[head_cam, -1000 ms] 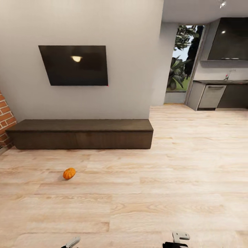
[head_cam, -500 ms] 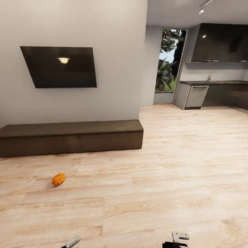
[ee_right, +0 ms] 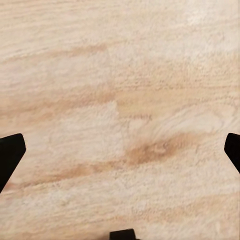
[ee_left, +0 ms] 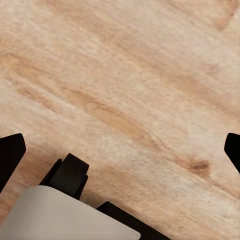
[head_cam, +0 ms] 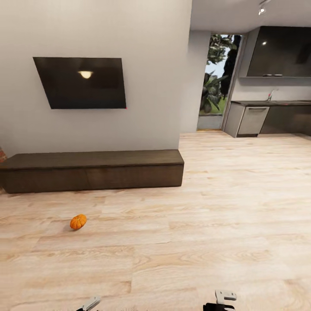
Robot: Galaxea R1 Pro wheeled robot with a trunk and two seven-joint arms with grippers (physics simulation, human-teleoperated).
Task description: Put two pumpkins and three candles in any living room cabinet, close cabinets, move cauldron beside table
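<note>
One small orange pumpkin (head_cam: 78,221) lies on the light wood floor, in front of the left half of the long low dark brown cabinet (head_cam: 90,170). The cabinet stands against the pale wall with all its fronts flush and shut. At the head view's bottom edge I see the tips of my left gripper (head_cam: 90,303) and right gripper (head_cam: 225,298), both well short of the pumpkin. In the wrist views the left gripper (ee_left: 120,150) and right gripper (ee_right: 120,150) hang open over bare floor planks with nothing between the fingers. The candles, cauldron and table are out of view.
A large black screen (head_cam: 82,82) hangs on the wall above the cabinet. To the right, the floor runs on to a kitchen with dark counters (head_cam: 272,116) and a glass door (head_cam: 216,82). A sliver of red brick (head_cam: 2,154) shows at the far left.
The whole head view has swung, first to the right, then a little back to the left. The pumpkin and cabinet have stayed put, and both grippers hold the same pose.
</note>
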